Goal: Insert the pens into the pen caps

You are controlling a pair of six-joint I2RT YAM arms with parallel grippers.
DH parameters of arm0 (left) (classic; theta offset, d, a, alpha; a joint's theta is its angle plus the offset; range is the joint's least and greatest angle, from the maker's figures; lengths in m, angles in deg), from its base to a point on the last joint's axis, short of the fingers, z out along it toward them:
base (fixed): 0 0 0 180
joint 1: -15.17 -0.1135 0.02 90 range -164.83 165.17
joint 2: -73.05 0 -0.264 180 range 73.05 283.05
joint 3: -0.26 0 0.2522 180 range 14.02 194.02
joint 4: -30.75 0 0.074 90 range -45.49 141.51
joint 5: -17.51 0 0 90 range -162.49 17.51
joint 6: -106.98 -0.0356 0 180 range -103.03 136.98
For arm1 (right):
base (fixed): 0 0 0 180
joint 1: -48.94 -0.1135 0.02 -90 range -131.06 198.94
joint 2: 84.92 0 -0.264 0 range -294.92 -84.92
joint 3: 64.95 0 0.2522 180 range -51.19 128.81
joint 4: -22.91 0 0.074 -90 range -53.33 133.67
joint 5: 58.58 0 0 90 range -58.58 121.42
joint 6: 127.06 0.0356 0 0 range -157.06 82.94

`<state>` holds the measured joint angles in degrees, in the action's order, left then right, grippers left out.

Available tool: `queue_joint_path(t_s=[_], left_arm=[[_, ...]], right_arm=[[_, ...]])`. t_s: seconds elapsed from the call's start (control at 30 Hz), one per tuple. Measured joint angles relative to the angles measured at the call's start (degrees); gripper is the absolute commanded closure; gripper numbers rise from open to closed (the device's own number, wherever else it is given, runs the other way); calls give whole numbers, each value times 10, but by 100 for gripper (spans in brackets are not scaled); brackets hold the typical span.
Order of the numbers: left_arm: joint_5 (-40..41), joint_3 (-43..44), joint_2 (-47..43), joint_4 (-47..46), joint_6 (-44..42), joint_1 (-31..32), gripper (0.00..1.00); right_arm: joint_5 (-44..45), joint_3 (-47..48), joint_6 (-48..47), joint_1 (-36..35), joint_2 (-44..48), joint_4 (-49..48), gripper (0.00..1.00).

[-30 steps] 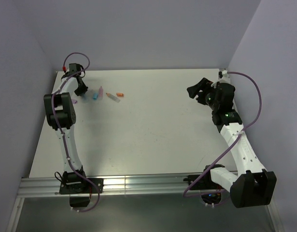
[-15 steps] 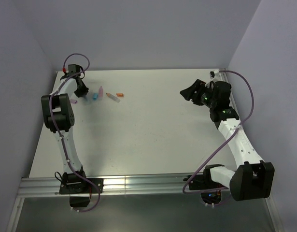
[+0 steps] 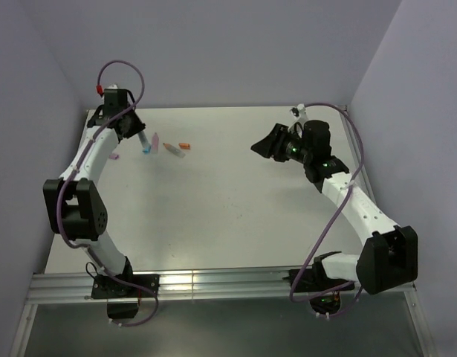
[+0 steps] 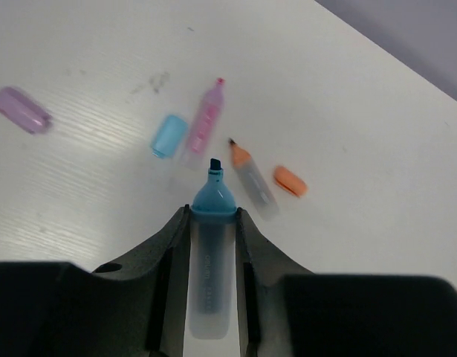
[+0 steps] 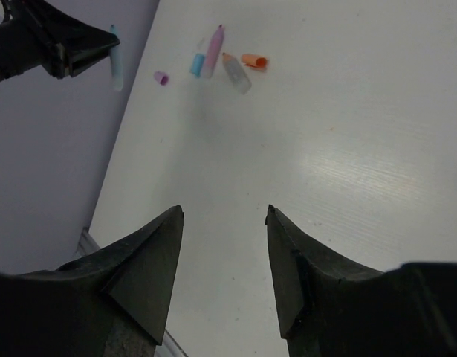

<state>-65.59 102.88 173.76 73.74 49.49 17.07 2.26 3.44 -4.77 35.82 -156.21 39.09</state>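
Observation:
My left gripper [image 4: 212, 212] is shut on the light blue pen [image 4: 212, 253], tip pointing out, and holds it above the table at the far left [image 3: 141, 138]. Below it lie the blue cap [image 4: 169, 135], the pink pen [image 4: 203, 123], the clear-orange pen [image 4: 252, 178], the orange cap [image 4: 290, 181] and, apart to the left, the pink cap [image 4: 20, 109]. My right gripper [image 5: 224, 212] is open and empty, above the table right of centre [image 3: 259, 146], facing the pens. The right wrist view also shows the held blue pen [image 5: 117, 67] and the blue cap [image 5: 197, 65].
The white table [image 3: 228, 208] is walled at the back and on both sides. The pens and caps lie close to its left edge [image 5: 131, 134] and the left wall. A metal rail [image 3: 213, 282] runs along the near edge.
My left gripper has risen and shifted slightly back with the blue pen, its elbow swinging down-left. My right gripper has swung left toward the table's centre.

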Motion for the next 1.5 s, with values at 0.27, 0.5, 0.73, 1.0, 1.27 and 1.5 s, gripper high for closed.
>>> queue_joint_path(t_s=[0.27, 0.5, 0.73, 1.0, 1.27, 1.5], left_arm=[[-21, -67, -97, -7, 30, 132, 100], [-19, -86, -151, -14, 64, 214, 100], [16, -95, -158, -20, 106, 265, 100], [41, -95, -157, -20, 140, 295, 100], [53, -87, -148, -20, 154, 313, 100], [56, -81, -145, -20, 160, 322, 100]], right_arm=[[-21, 22, 13, -64, -34, -51, 36], [-28, 27, 40, -101, -78, -108, 36], [-8, 27, 64, -148, -97, -169, 36], [33, 38, 71, -188, -141, -188, 37], [59, 58, 75, -198, -171, -192, 38], [63, 78, 76, -209, -178, -193, 41]])
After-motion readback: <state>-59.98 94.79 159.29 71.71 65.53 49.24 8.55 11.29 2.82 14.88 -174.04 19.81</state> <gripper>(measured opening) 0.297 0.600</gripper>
